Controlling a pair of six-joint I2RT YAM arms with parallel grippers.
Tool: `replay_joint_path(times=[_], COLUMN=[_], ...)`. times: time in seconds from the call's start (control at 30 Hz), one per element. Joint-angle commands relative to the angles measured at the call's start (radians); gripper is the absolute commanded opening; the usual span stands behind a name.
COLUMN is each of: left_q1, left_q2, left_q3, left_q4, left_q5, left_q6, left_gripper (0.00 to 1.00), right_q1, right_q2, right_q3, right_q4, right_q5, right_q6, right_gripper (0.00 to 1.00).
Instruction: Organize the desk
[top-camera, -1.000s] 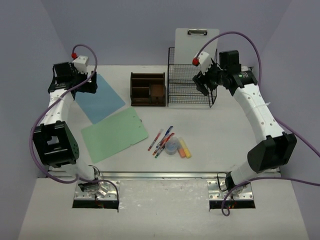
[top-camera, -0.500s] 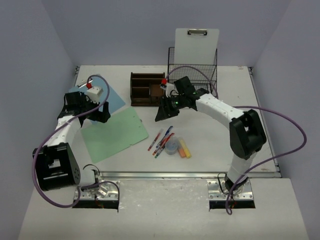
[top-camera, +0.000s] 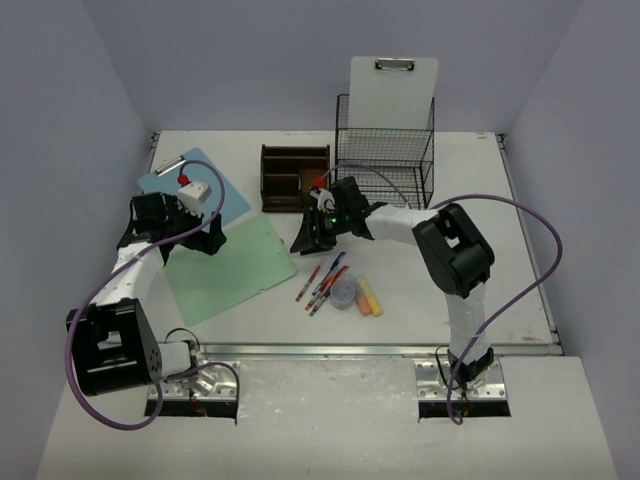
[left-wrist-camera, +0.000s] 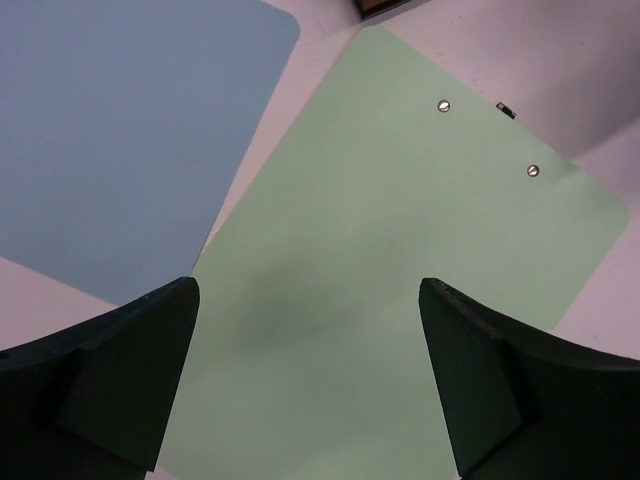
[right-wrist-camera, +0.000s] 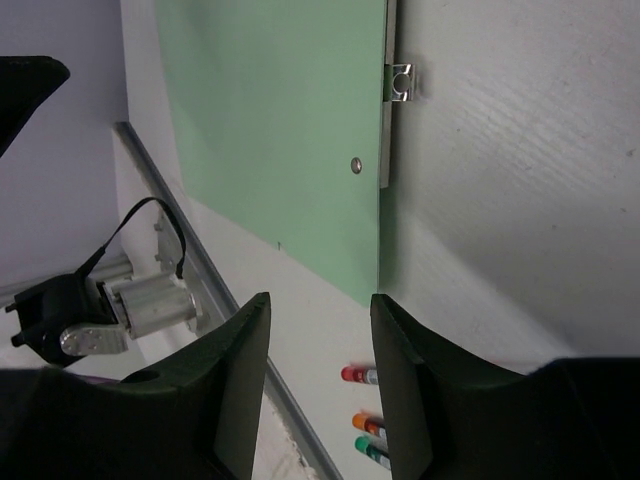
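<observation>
Far left: flat pale-blue clipboard (top-camera: 232, 200) lies at the back-left of the large flat white desk (top-camera: 260, 325), which spans the whole floor of the cell under both arms, with a metal rail (top-camera: 320, 350) along its near edge.

Left gripper (left-wrist-camera: 307, 300) hovers over the thin mint-green clipboard (top-camera: 235, 270). Its fingers are spread wide and hold nothing. Cannot tell whether the green board overlaps the blue one or just meets it.

Centre: right gripper (right-wrist-camera: 320, 300) hangs low near the green clipboard's clip edge. There is a moderate gap between the fingers and nothing in it. The small metal clip (right-wrist-camera: 400, 80) stands proud of that edge.

Behind it is a dark-brown wooden organizer (top-camera: 296, 180) with compartments. In front is a loose cluster: several slim coloured pens (top-camera: 322, 282), a small round clear tape roll (top-camera: 343, 293), and yellow and orange highlighters (top-camera: 368, 297) just beside it.

Right of centre, at the back: black wire-mesh rack (top-camera: 385, 150), with a white clipboard (top-camera: 393, 78) standing behind it against the wall.

Handling judgement: the desk is rigid and fixed, and looks smooth and slightly slick. It is a surface to work on, not something to grip. The boards lie flat on it and are probably light and stiff. The best hold is likely the raised clip, or an edge slid out past the desk.
</observation>
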Motion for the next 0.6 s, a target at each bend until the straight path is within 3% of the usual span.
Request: replay_joint_path(times=[0.0, 0.57], left_q1=[-0.001, -0.001], left_q2=[-0.023, -0.037], left_q3=[0.0, 0.008], left_q4=[0.049, 0.052], left_q5=[0.046, 0.047], left_q6=[-0.004, -0.009], left_gripper=[0.9, 0.91], right_q1=[0.019, 0.042], right_q2=[0.025, 0.16], right_q3=[-0.013, -0.067], right_q4=[0.164, 0.368], right_q5=[0.003, -0.011], right_q6=[0.073, 0.106], right_gripper=[0.45, 0.41])
